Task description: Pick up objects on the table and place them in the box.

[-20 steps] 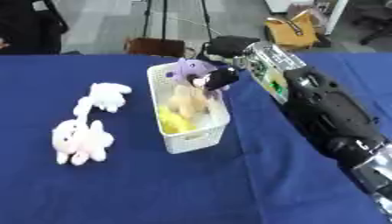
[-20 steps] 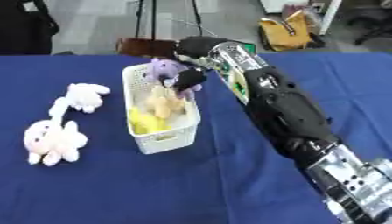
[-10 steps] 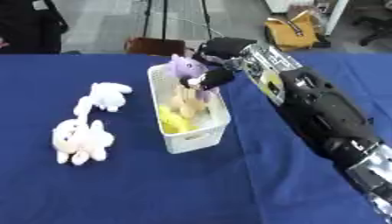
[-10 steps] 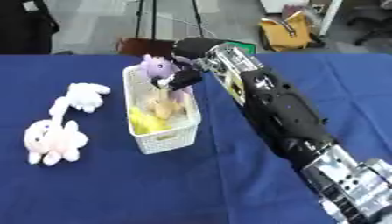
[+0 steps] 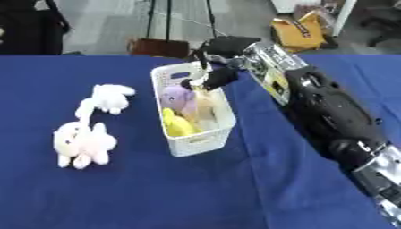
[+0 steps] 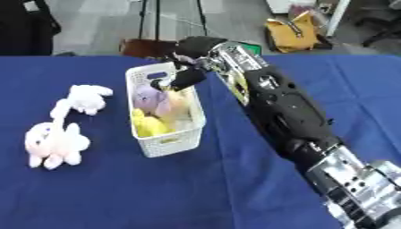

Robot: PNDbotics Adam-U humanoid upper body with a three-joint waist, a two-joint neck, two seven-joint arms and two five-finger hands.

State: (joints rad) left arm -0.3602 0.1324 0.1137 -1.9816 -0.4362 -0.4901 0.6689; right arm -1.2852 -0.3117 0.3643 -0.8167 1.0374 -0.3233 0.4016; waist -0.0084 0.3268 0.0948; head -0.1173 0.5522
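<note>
- Blue cloth covers the desk (image 5: 141,192), and a white plastic basket with a perforated wall (image 5: 197,142) stands on it near the middle.
- Inside this box lie a purple plush toy (image 5: 178,97), a yellow plush toy (image 5: 177,126) nearer to the camera, and a pale beige plush toy (image 5: 205,109) beside them on the right.
- The right hand (image 6: 185,77), black, hangs over the far end of the basket; its arm comes in from the lower right corner.
- Its fingers (image 5: 210,80) are bent downward toward the toys, and they seem to hold nothing; I cannot tell whether they touch the purple toy below.
- To the left of the basket, well apart from it, a small white plush toy (image 5: 108,97) lies on the cloth.
- Nearer to the camera, a pale pink plush rabbit (image 5: 82,143) lies on the desk; its ear reaches up to just beside the white toy.
- The left hand does not show in either view.
</note>
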